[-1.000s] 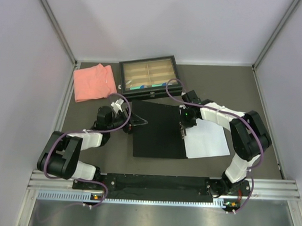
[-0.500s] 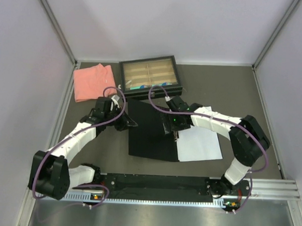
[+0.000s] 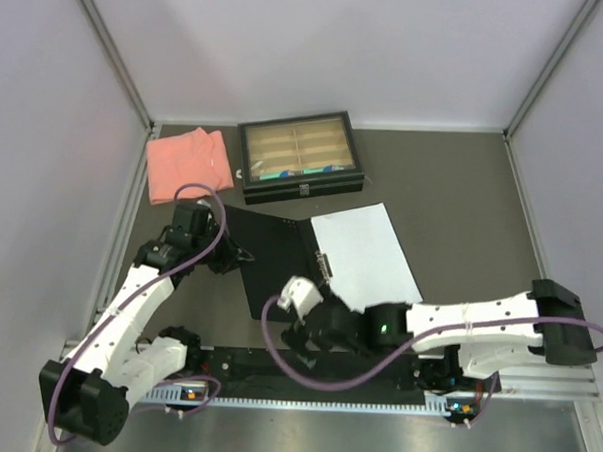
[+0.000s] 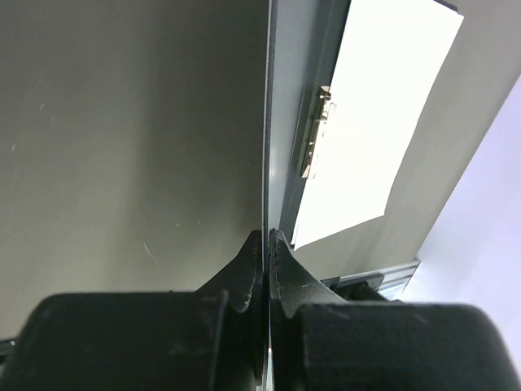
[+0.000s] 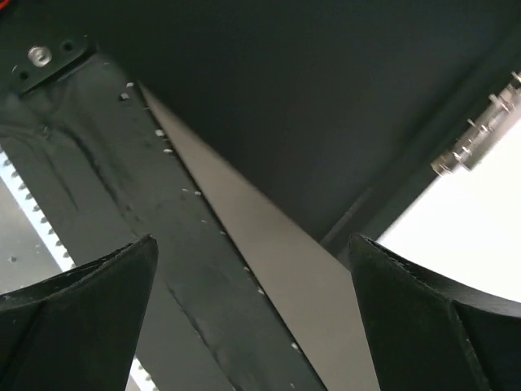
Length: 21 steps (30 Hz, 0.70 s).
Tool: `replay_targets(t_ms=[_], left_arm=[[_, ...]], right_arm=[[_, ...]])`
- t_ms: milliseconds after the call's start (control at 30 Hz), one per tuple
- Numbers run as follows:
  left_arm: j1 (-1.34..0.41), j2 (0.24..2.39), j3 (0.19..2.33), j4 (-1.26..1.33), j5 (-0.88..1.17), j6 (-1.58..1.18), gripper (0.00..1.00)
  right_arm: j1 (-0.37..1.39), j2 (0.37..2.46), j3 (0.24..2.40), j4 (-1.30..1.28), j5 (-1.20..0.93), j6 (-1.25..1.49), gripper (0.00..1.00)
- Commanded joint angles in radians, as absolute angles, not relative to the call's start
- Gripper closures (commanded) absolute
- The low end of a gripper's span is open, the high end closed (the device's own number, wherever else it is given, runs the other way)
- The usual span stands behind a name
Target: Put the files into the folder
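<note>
A pink cloth [image 3: 189,164] lies at the folder's 10 o'clock, near the left wall. The left gripper [image 4: 266,244] is clamped tight on the 9 o'clock edge of the folder [image 3: 280,270], the thin black cover pinched between its fingers. Its wrist view shows that cover edge-on. The folder lies open mid-table [image 3: 463,203], black inside up. A tray [image 3: 300,154] sits just beyond it at 12 o'clock. The files [image 3: 365,254] show as a white sheet on the 3 o'clock side of the folder's metal clip [image 4: 317,134]. The right gripper [image 5: 252,244] hangs at the folder's 6 o'clock edge, jaws spread wide, holding nothing.
</note>
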<state>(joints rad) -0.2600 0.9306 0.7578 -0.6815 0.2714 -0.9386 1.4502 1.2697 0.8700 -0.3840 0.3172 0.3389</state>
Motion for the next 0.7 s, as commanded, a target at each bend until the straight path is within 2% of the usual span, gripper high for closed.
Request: replay_targets(t_ms=[0,133,233,267,333,400,433,467,500,533,567,600,667], left_arm=[[-0.259,0.905,0.788,-0.781,0.227,-1.051,1.00],[-0.259,0.896,0.799,-0.819,0.244,-1.080,1.00],[-0.259,0.881,0.813,-0.851,0.226,-1.071,1.00],[-0.259,0.877,0.821,-0.859,0.218,-1.065,1.00],[-0.258,0.871,0.839,-0.877,0.199,-1.040,1.00],[-0.259,0.870,0.853,-0.881,0.193,-1.016,1.00],[-0.259,0.867,0.854,-0.884,0.189,-1.011,1.00],[-0.259,0.867,0.853,-0.879,0.187,-0.997,1.00],[-0.259,0.864,0.850,-0.871,0.189,-0.988,0.95],[-0.259,0.864,0.847,-0.852,0.190,-0.973,0.82],[-0.259,0.864,0.847,-0.839,0.193,-0.941,0.45],[-0.259,0.862,0.853,-0.830,0.198,-0.922,0.31],[-0.259,0.853,0.880,-0.804,0.204,-0.861,0.13]], right_arm=[[1.663,1.385,0.941,-0.239,0.689,0.319,0.01],[1.710,1.647,1.156,-0.382,0.980,0.412,0.04],[1.733,1.730,1.271,-0.436,1.123,0.454,0.18],[1.744,1.753,1.287,-0.451,1.159,0.484,0.33],[1.756,1.753,1.290,-0.485,1.210,0.534,0.53],[1.758,1.740,1.284,-0.588,1.238,0.662,0.64],[1.756,1.733,1.282,-0.635,1.249,0.710,0.74],[1.756,1.721,1.285,-0.682,1.258,0.833,0.89],[1.756,1.712,1.284,-0.786,1.261,0.895,0.95],[1.756,1.700,1.275,-0.807,1.256,0.943,1.00],[1.755,1.683,1.238,-0.805,1.244,0.983,1.00],[1.750,1.642,1.209,-0.742,1.197,0.976,1.00],[1.721,1.589,1.104,-0.648,1.072,0.960,1.00]])
